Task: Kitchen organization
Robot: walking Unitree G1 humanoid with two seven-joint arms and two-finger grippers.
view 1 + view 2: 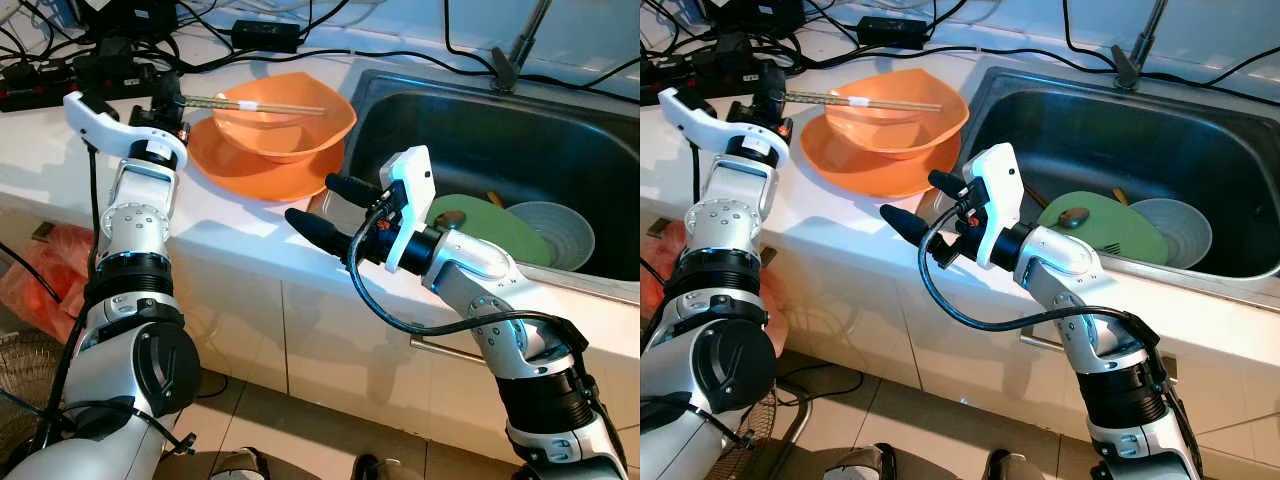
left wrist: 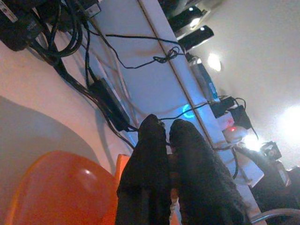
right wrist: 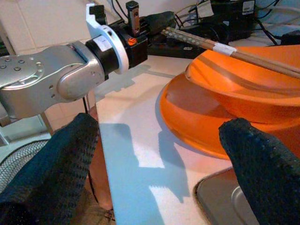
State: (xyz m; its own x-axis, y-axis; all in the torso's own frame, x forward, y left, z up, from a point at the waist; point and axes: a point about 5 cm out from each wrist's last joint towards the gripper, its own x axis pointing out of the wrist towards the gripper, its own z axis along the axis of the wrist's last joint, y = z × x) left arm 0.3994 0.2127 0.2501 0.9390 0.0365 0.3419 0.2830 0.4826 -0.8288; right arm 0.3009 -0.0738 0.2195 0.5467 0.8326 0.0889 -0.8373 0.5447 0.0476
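Chopsticks held over stacked orange bowls, upper centre.
Left tool [image 1: 172,100] clamps chopsticks [image 1: 265,105]: light, stiff, slippery; regrip mid-length. Right tool [image 1: 328,205] gapes, empty.

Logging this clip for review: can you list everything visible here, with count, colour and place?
Bowl: one, orange, on the plate.
Plate: one, orange, on the white counter left of the sink.
Chopsticks: a pair, wooden, held over the bowl.
Sink: one, steel, right of the counter.
Green plate: one, in the sink, a small brown item on it.
Grey bowl: one, in the sink beside the green plate.
Cables and power adapters: several, black, at the counter's back.
Left gripper: shut, at the chopsticks' end.
Right gripper: open, over the counter edge.
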